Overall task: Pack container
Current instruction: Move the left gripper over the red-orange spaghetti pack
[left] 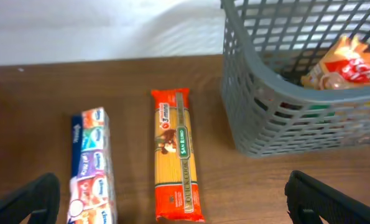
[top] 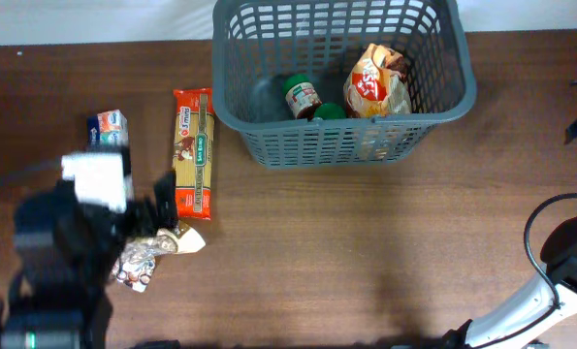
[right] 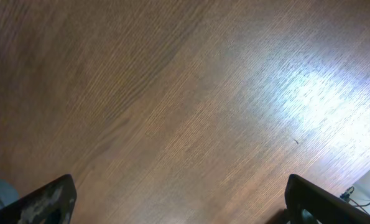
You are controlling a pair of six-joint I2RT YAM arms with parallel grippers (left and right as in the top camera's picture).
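Observation:
The dark grey slotted basket [top: 346, 124] stands at the back centre. Inside it are a green-lidded jar [top: 301, 95], a green item [top: 330, 111] and an orange snack bag [top: 377, 87]. An orange spaghetti packet [top: 193, 153] lies on the table left of the basket, with a tissue pack [top: 109, 126] further left. My left gripper [left: 172, 190] is open and empty, high over the near ends of the spaghetti packet [left: 177, 155] and tissue pack [left: 91, 165], with the basket [left: 259, 124] ahead to the right. My right gripper [right: 180, 190] is open over bare table.
A crumpled foil snack bag [top: 157, 250] lies beside my left arm [top: 65, 242] near the front left. My right arm [top: 540, 301] sits at the front right corner. The table is dark brown wood.

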